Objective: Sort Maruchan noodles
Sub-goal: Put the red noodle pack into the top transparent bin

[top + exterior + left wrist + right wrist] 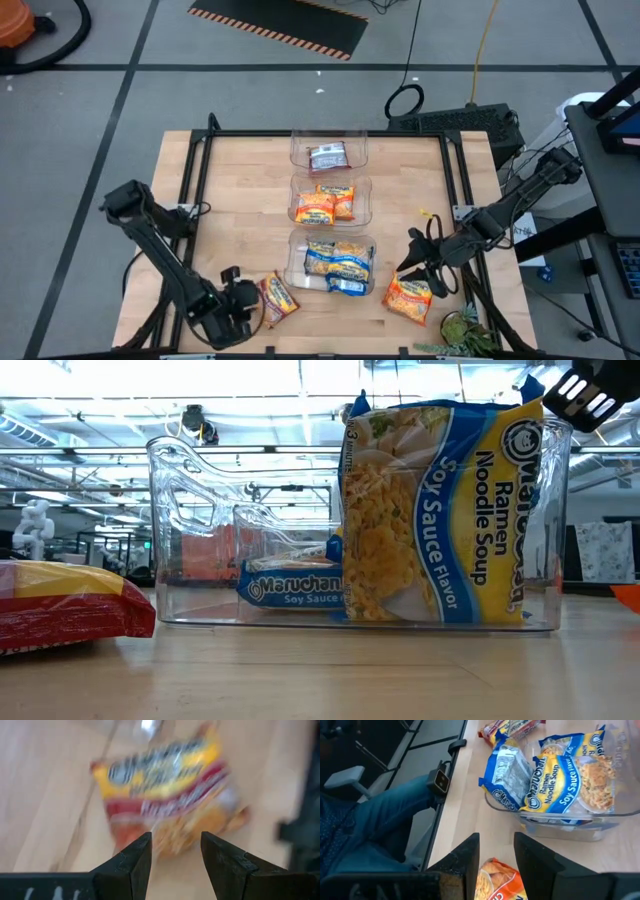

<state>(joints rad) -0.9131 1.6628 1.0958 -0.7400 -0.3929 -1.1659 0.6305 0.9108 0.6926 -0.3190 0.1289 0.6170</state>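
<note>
Three clear bins stand in a row down the table's middle. The far bin (pixel 328 152) holds a reddish-brown packet, the middle bin (pixel 330 200) holds orange packets, and the near bin (pixel 332 262) holds blue-and-yellow packets (pixel 440 510). A red-and-yellow packet (pixel 278 298) lies flat on the table, just ahead of my left gripper (pixel 235 305), which is open (pixel 175 855). An orange packet (pixel 408 298) lies flat at the near right. My right gripper (pixel 420 265) hangs open above it (pixel 497 850), higher than the near bin's top.
A black frame (pixel 200 150) runs along the table's left, far and right sides. Something green and leafy (pixel 465 335) lies at the near right corner. A person's legs in jeans (pixel 385 815) are at the table's near edge. Bare wood (pixel 240 220) lies left of the bins.
</note>
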